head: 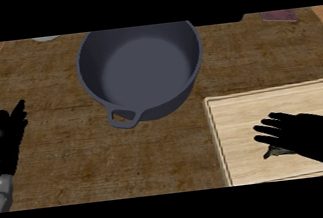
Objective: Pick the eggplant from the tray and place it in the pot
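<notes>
Head view, kitchen counter: the robot's right hand (312, 136) hovers low over the wooden tray (268, 101) at the lower right of the frame, fingers spread and straight, gripping nothing as yet. Beneath its palm lies the eggplant (276, 152), almost wholly covered; only a dark sliver shows at the hand's lower left edge. The left hand (4, 141) rests open, fingers up, at the left edge of the frame. The grey pot (93, 58) stands at upper centre with nothing in it, its loop handle (120, 125) pointing toward the lower left, apart from the tray.

An eggplant is likely light, firm and smooth-skinned, so it may slip. A grasp round its thick middle, fingers on one side and thumb on the other, looks safest. The tray's raised rim on its left side must be cleared on the way up, then the pot's tall wall. Brown counter (89, 159) between tray and pot leaves open room for a carry toward the upper left.
</notes>
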